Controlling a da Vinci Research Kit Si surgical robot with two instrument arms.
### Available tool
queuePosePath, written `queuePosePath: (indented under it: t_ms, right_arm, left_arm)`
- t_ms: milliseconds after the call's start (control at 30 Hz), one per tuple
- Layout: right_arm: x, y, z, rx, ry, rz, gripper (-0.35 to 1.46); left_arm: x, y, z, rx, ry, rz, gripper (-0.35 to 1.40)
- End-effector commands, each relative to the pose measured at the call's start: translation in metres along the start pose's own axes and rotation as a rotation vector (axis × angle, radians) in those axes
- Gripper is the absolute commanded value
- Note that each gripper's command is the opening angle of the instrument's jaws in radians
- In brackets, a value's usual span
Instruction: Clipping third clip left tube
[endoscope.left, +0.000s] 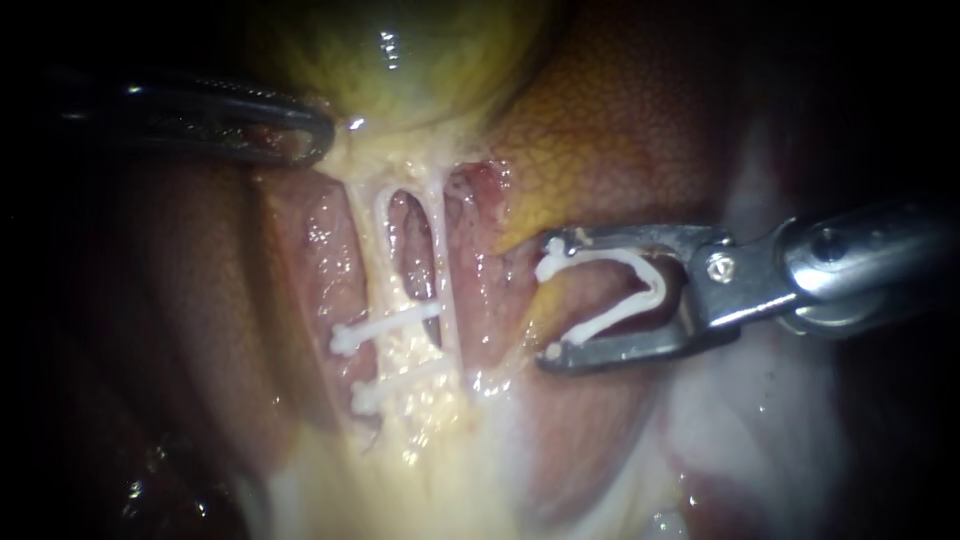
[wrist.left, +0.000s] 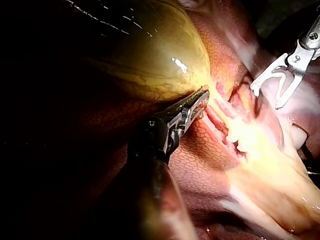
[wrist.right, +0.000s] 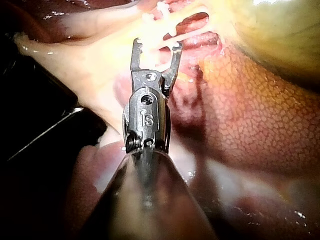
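Two pale tubes run down from the yellow-green gallbladder (endoscope.left: 400, 60): the left tube (endoscope.left: 365, 250) and the right tube (endoscope.left: 445, 270). Two white clips, upper (endoscope.left: 385, 325) and lower (endoscope.left: 400, 382), lie across the left tube low down. My right instrument (endoscope.left: 548, 300) stands to the right of both tubes, apart from them, its jaws wide apart and holding an open white clip (endoscope.left: 655, 285) between them. In the right wrist view, this instrument (wrist.right: 156, 47) points at the tubes. My left instrument (endoscope.left: 315, 140) has its jaws shut on tissue at the gallbladder's neck, as the left wrist view (wrist.left: 200, 100) also shows.
Mottled reddish liver (endoscope.left: 640, 130) lies behind and to the right of the tubes. Pale fatty tissue (endoscope.left: 430, 450) spreads below the clips. My right instrument (wrist.left: 267, 95) shows in the left wrist view, beyond the tubes.
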Motion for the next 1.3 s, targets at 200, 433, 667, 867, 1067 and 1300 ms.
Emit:
queuePosePath:
  t_ms: [200, 433, 667, 867, 1067, 1300]
  right_arm:
    - [0.0004, 0.0008, 0.002, 0.032, 0.018, 0.048, 0.5]
    - [-0.0003, 0.002, 0.0044, 0.074, 0.034, 0.081, 0.5]
    - [-0.0018, 0.0029, 0.0066, 0.089, 0.032, 0.079, 0.49]
    - [-0.0031, 0.0042, 0.0072, 0.083, 0.03, 0.078, 0.49]
    - [-0.0043, 0.0057, 0.0075, 0.08, 0.029, 0.085, 0.49]
    - [-0.0057, 0.0072, 0.0077, 0.079, 0.028, 0.102, 0.49]
  left_arm:
    - [-0.0001, -0.0003, 0.0, 0.0, 0.0, -0.001, -0.35]
    - [-0.0002, -0.0008, 0.0, 0.005, 0.001, -0.002, -0.35]
    - [-0.0004, -0.0014, 0.0, 0.011, 0.002, 0.002, -0.35]
    - [-0.0005, -0.0017, 0.0001, 0.012, 0.002, 0.001, -0.35]
    - [-0.0004, -0.0018, 0.0002, 0.014, 0.002, 0.001, -0.35]
    - [-0.0003, -0.0019, 0.0003, 0.016, 0.002, 0.002, -0.35]
